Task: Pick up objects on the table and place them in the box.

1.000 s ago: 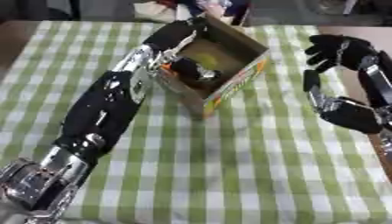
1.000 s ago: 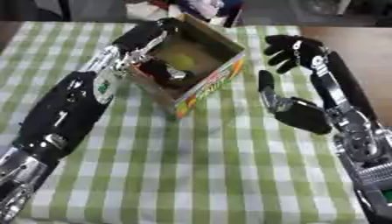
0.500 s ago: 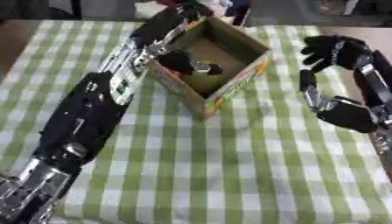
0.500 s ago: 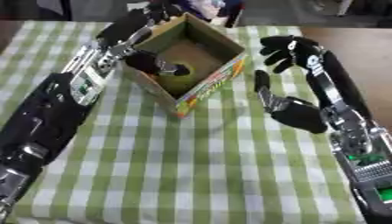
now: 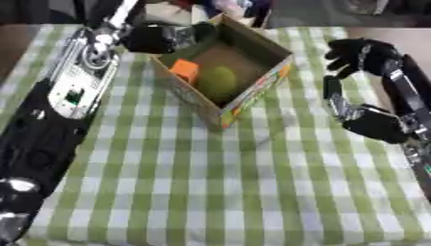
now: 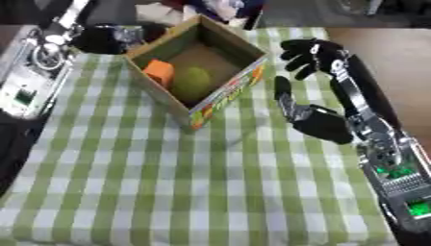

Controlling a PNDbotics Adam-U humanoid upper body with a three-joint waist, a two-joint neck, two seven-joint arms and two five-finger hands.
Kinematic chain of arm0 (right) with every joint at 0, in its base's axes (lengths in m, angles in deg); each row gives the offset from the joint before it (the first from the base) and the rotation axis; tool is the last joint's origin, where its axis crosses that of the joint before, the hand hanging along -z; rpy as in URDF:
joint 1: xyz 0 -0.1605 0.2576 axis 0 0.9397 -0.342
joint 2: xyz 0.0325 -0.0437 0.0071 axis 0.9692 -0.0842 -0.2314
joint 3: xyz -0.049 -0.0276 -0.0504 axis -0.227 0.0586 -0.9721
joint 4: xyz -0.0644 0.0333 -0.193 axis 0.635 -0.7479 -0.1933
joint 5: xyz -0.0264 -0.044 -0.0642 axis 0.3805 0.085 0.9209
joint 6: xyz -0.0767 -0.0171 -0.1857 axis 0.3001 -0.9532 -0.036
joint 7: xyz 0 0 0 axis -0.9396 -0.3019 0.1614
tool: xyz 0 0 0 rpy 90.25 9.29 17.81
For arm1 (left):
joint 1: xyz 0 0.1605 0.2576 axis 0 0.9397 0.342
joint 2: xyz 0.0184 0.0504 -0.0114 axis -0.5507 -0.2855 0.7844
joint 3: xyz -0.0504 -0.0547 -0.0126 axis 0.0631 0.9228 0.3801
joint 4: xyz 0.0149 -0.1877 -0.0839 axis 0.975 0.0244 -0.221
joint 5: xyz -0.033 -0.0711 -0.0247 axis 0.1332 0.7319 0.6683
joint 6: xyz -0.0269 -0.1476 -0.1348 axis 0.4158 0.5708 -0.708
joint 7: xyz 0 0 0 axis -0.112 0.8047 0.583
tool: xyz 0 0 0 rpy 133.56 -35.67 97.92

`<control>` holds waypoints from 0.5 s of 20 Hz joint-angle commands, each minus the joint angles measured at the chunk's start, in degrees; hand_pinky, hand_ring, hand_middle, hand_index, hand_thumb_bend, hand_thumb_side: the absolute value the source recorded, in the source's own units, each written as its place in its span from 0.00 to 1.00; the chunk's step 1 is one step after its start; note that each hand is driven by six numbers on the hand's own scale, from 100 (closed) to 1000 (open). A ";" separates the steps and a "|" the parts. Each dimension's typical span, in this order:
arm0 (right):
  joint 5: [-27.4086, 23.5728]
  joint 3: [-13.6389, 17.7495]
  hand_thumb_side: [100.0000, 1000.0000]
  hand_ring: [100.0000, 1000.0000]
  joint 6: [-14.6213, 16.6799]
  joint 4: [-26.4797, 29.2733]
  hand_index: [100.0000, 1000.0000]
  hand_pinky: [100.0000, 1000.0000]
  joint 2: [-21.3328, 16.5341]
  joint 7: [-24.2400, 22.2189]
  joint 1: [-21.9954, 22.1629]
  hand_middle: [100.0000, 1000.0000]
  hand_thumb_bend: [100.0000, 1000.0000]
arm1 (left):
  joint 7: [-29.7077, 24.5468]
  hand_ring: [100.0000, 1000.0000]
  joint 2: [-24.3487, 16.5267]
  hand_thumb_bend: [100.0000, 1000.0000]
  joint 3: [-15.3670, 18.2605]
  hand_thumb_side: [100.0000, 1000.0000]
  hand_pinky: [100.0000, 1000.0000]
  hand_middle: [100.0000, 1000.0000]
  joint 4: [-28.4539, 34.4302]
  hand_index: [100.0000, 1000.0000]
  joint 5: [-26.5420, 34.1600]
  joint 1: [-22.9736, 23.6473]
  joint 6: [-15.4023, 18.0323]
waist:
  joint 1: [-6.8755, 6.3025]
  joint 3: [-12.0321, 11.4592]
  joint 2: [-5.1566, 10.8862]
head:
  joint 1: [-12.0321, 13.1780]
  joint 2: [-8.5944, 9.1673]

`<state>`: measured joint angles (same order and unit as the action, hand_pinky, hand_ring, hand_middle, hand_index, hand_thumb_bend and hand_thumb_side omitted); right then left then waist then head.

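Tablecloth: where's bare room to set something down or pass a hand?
The near tablecloth, from the box to the front edge, lies bare. A bare strip runs between the box and the right hand. It is crowded at the box's far left corner, where the left hand sits.

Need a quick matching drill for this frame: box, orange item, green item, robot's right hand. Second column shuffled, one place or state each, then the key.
Column one:
1. box
2. orange item
3. green item
4. right hand

Column two:
A. inside the box, nearer its left wall
B. to the right of the box, apart from it, holding nothing
C. open-topped, standing on the checked cloth
D. inside the box, just right of the orange one

Pairs: 1-C, 2-A, 3-D, 4-B
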<state>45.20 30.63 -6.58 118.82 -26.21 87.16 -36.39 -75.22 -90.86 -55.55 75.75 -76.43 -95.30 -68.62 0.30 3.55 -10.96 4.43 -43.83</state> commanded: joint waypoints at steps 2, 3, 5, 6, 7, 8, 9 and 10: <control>0.31 0.94 0.31 0.63 0.03 0.49 0.84 0.54 -1.08 0.42 -0.68 0.65 0.00 | 1.08 0.72 -3.73 0.52 2.52 0.64 0.66 0.75 6.42 0.81 6.99 4.61 1.50 | -0.12 0.05 0.50 | -0.55 -0.29; 0.33 1.01 0.31 0.63 0.01 0.50 0.84 0.54 -1.11 0.50 -0.69 0.65 0.00 | 1.24 0.72 -4.03 0.51 3.04 0.64 0.66 0.75 7.21 0.80 7.71 6.64 2.07 | -0.11 0.06 0.41 | -0.66 -0.29; 0.36 1.12 0.31 0.63 -0.02 0.53 0.84 0.54 -1.15 0.63 -0.68 0.65 0.00 | 2.14 0.71 -4.02 0.50 4.26 0.64 0.64 0.74 8.27 0.80 8.68 10.24 2.79 | -0.07 0.04 0.27 | -0.81 -0.29; 0.37 1.17 0.31 0.63 -0.04 0.55 0.84 0.54 -1.15 0.68 -0.68 0.65 0.00 | 2.75 0.70 -3.79 0.49 4.82 0.65 0.64 0.74 8.59 0.79 9.06 11.84 3.00 | -0.06 0.02 0.22 | -0.83 -0.29; 0.37 1.21 0.31 0.63 -0.05 0.57 0.84 0.54 -1.12 0.74 -0.69 0.65 0.00 | 3.21 0.70 -3.54 0.49 5.28 0.66 0.64 0.74 8.74 0.79 9.33 13.33 3.10 | -0.06 -0.01 0.18 | -0.88 -0.29; 0.38 1.25 0.31 0.63 -0.07 0.58 0.84 0.54 -1.10 0.78 -0.70 0.65 0.00 | 3.53 0.70 -3.29 0.48 5.68 0.66 0.64 0.74 8.76 0.79 9.48 14.70 3.17 | -0.05 -0.05 0.15 | -0.95 -0.29; 0.39 1.28 0.31 0.63 -0.07 0.60 0.84 0.54 -1.09 0.81 -0.71 0.65 0.00 | 3.78 0.70 -3.03 0.48 6.04 0.67 0.63 0.74 8.71 0.79 9.56 16.06 3.26 | -0.04 -0.09 0.11 | -1.05 -0.29; 0.40 1.33 0.31 0.63 -0.07 0.60 0.84 0.54 -1.09 0.86 -0.71 0.65 0.00 | 4.10 0.70 -2.75 0.47 6.42 0.67 0.63 0.73 8.59 0.79 9.64 17.46 3.37 | -0.03 -0.15 0.08 | -1.16 -0.29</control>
<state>45.35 31.27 -6.65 118.70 -26.22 87.74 -36.40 -71.71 -93.09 -50.28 83.21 -67.36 -77.50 -65.44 0.28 3.44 -11.62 3.45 -43.83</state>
